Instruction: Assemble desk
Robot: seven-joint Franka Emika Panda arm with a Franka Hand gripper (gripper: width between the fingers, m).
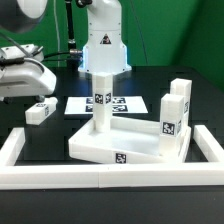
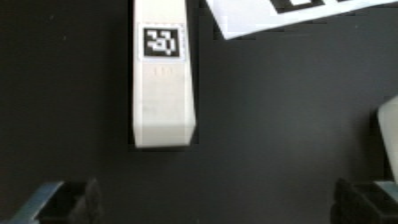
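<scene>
The white desk tabletop [image 1: 105,148] lies flat inside the fenced area. One leg [image 1: 100,100] stands upright on its far left corner, and two more legs [image 1: 171,128] stand at its right side. Another leg [image 1: 40,111] lies loose on the black table at the exterior view's left. In the wrist view it is a long white block [image 2: 164,85] with a tag near one end. My gripper [image 1: 28,90] hovers above the table near this leg. In the wrist view the gripper [image 2: 217,205] is open and empty, its dark fingers [image 2: 63,200] wide apart and short of the leg's end.
The marker board [image 1: 100,104] lies behind the tabletop; its corner shows in the wrist view [image 2: 302,15]. Low white bars [image 1: 110,178] fence the front, left and right. A white edge [image 2: 386,135] shows at the wrist view's border.
</scene>
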